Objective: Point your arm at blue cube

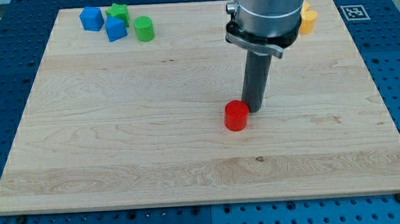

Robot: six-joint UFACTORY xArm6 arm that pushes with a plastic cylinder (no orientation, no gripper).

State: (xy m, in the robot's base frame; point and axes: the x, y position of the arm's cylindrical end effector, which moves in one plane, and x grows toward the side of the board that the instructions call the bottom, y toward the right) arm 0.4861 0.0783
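Observation:
A blue cube (116,29) sits near the view's top left, with a second blue block (91,19) to its lower right and a green cylinder (143,28) farther right. A green star-shaped block (118,10) lies just to its right. My tip (256,109) rests on the board near the middle, touching or nearly touching the right side of a red cylinder (236,115). The tip is far to the right of and below the blue cube.
A yellow block (307,18) sits at the view's top right, partly hidden behind the arm's grey body (266,12). The wooden board (120,157) lies on a blue perforated table. A marker tag (352,12) is off the board's top right corner.

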